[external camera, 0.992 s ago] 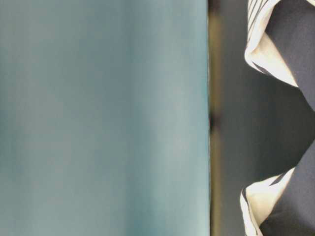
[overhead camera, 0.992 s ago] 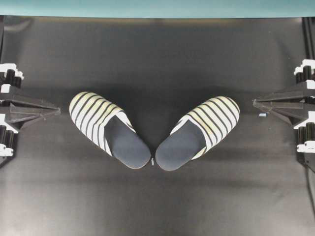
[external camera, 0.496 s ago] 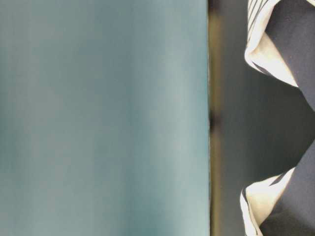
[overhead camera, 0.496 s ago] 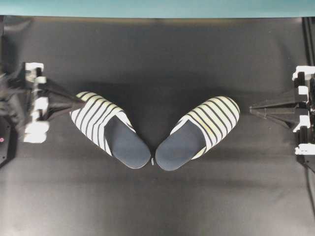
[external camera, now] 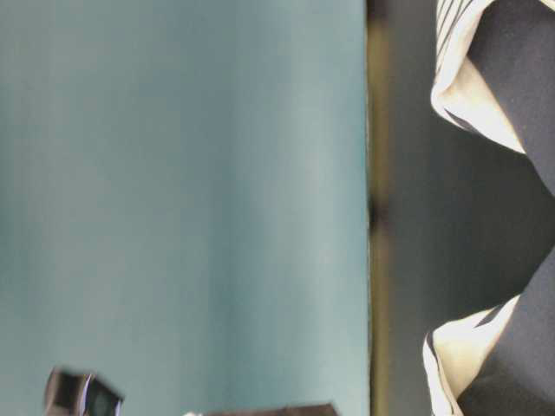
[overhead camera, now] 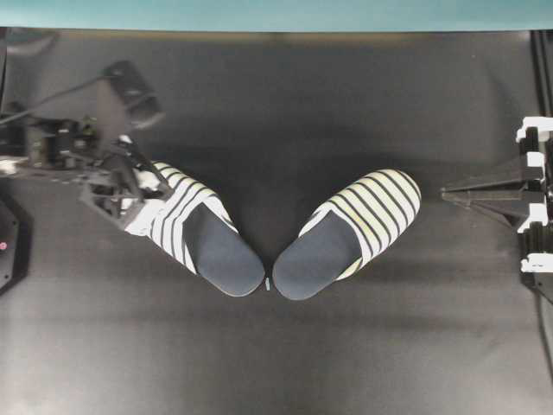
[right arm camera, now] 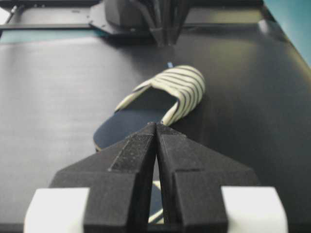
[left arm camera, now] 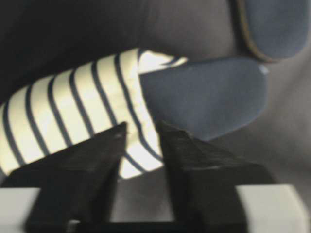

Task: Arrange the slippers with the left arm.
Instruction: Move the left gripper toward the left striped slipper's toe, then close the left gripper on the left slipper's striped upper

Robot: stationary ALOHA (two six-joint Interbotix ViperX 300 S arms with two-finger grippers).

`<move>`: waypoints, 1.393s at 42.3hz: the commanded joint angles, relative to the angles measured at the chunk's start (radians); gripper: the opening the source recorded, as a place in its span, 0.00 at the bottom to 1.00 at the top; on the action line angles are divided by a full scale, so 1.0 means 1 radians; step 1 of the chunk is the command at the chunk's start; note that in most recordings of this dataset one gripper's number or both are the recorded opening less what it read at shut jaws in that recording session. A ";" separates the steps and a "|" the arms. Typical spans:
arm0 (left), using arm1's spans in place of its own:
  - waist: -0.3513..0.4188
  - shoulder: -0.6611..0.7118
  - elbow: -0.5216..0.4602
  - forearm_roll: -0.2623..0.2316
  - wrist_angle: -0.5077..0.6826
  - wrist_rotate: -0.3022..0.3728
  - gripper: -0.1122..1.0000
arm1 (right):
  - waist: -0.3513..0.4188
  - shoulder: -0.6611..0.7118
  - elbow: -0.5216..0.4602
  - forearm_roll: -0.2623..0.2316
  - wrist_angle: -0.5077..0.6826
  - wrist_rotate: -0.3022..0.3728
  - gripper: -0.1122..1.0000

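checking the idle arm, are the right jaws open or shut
Shut: in the right wrist view the right gripper has both jaws pressed together, nothing between them.

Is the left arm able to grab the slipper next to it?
Probably yes. The left gripper hangs right at the striped toe of the left slipper, its jaws partly open, with nothing between them and it.

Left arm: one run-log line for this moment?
left gripper: open, over left slipper toe | right gripper: shut, parked | slippers: heels together, toes apart
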 commanded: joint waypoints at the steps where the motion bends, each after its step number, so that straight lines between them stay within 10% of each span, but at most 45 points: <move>1: -0.002 0.055 -0.077 0.003 0.051 -0.006 0.46 | 0.003 0.002 0.000 0.002 -0.005 0.006 0.11; 20: -0.017 0.213 -0.173 0.003 0.158 -0.015 0.86 | 0.003 -0.051 0.029 0.002 0.006 0.005 0.11; 38: 0.008 0.299 -0.167 0.009 0.183 -0.014 0.87 | 0.003 -0.072 0.044 0.002 0.014 0.005 0.11; 45: 0.023 0.299 -0.169 0.009 0.184 -0.014 0.83 | 0.003 -0.072 0.046 0.002 0.012 0.006 0.11; 59: 0.011 0.302 -0.153 0.009 0.158 -0.006 0.40 | 0.003 -0.072 0.046 0.005 0.009 0.006 0.11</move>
